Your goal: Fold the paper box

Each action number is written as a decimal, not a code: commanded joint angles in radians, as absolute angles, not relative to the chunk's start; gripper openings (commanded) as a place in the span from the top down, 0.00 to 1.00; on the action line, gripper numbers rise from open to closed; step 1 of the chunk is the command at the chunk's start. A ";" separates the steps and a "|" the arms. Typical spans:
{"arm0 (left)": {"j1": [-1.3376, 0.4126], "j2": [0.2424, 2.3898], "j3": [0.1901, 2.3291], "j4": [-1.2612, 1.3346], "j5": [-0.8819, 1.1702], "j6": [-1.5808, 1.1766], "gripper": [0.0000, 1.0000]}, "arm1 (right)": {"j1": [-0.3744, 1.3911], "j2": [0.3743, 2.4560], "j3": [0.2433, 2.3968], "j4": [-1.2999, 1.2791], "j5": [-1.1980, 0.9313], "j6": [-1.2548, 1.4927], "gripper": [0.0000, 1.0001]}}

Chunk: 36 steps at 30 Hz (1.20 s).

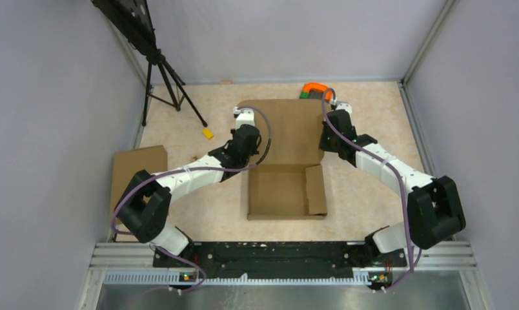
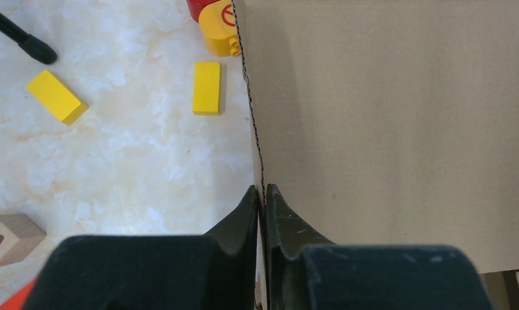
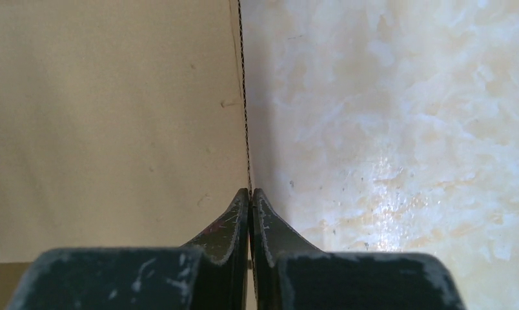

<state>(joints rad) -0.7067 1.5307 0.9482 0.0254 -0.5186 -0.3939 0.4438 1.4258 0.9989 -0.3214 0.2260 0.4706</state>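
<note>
Top external view: the paper box (image 1: 286, 161) lies at the middle of the desk (image 1: 218, 213). Its shallow tray (image 1: 279, 194) is on the side toward the near edge, and its broad lid panel (image 1: 289, 132) stretches toward the far edge. The two arms reach in from either side to meet the panel at matching spots on its left and right edges.

In the left wrist view, the left end effector (image 2: 262, 194) has its fingers pressed together on the panel's corrugated left edge, pinching the cardboard. The right wrist view mirrors this: the right end effector (image 3: 250, 194) is clamped tight on the right edge. A soft shadow on the desk beside that edge hints that the panel sits slightly raised, though I cannot be sure.

Gripping both sides at the same height probably keeps the wide panel from twisting or buckling as it swings over the tray. The hinge crease between panel and tray would then act as the pivot. By this reading the lid fold is not yet done and the tray is open.

Two yellow blocks (image 2: 207, 88) lie just left of the panel. A flat piece of cardboard (image 1: 137, 171) rests by the left edge, and a tripod (image 1: 166, 84) stands in the far left corner.
</note>
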 commanded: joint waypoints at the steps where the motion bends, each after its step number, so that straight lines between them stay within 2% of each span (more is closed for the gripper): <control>1: -0.714 1.490 0.960 0.043 -0.456 -0.441 0.87 | 0.462 1.368 0.937 -0.138 0.289 0.457 1.00; 3: -0.707 1.476 0.948 0.024 -0.425 -0.458 0.71 | 0.463 1.344 0.905 -0.096 0.294 0.454 1.00; 5: -0.695 1.456 0.932 0.013 -0.380 -0.475 0.59 | 0.465 1.318 0.867 -0.048 0.300 0.445 1.00; 8: -0.651 1.417 0.902 0.014 -0.262 -0.499 0.48 | 0.468 1.278 0.805 0.036 0.307 0.427 1.00; 12: -0.561 1.367 0.889 -0.020 -0.079 -0.525 0.41 | 0.469 1.237 0.756 0.096 0.313 0.403 1.00; 17: -0.489 1.329 0.899 -0.089 0.036 -0.498 0.34 | 0.479 1.210 0.724 0.145 0.308 0.362 1.00; 22: -0.341 1.318 0.955 -0.132 0.236 -0.480 0.27 | 0.492 1.188 0.691 0.187 0.290 0.306 1.00; 25: -0.307 1.343 1.058 -0.185 0.286 -0.425 0.24 | 0.500 1.163 0.659 0.223 0.284 0.271 1.00; 29: -0.285 1.410 1.245 -0.286 0.261 -0.362 0.08 | 0.507 1.124 0.620 0.269 0.278 0.228 1.00; 36: -0.278 1.585 1.523 -0.310 0.356 -0.354 0.04 | 0.524 1.065 0.550 0.359 0.261 0.169 1.00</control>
<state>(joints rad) -0.2836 1.4971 1.4017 -0.2882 0.2741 -0.3798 0.5030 1.1198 0.5797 0.2367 0.2817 0.2306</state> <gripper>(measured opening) 0.955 0.008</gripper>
